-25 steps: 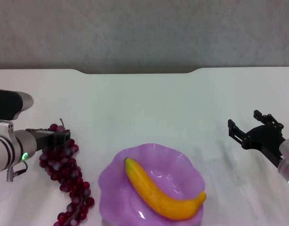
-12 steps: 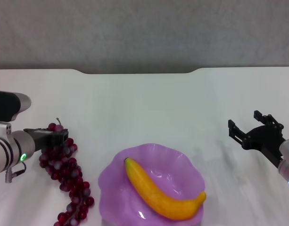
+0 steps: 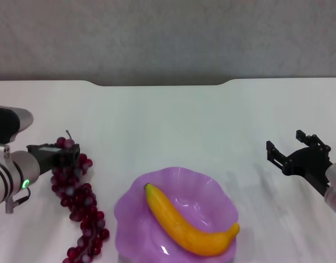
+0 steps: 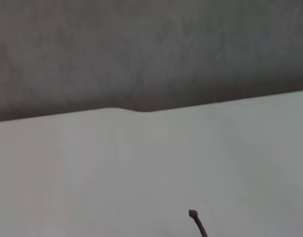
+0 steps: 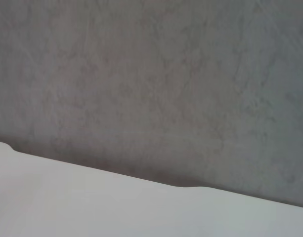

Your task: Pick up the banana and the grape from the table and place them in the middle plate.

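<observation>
The yellow banana (image 3: 189, 222) lies inside the purple scalloped middle plate (image 3: 127, 204) at the near centre of the white table (image 3: 173, 120). Left of the plate, the dark red grape (image 3: 80, 203) trails along the table toward the near edge. My left gripper (image 3: 66, 155) is shut on the top of the bunch, which is raised slightly. The thin brown stem (image 4: 196, 224) pokes into the left wrist view. At the right side of the table my right gripper (image 3: 291, 152) hovers open and holds nothing.
A grey wall (image 3: 168, 38) rises behind the table's notched far edge (image 3: 157, 84). Bare white tabletop stretches between the plate and the far edge. The right wrist view shows only wall and table edge.
My left gripper has risen a little, pulling the top of the grape bunch with it. The right arm, banana and plate have stayed put.
</observation>
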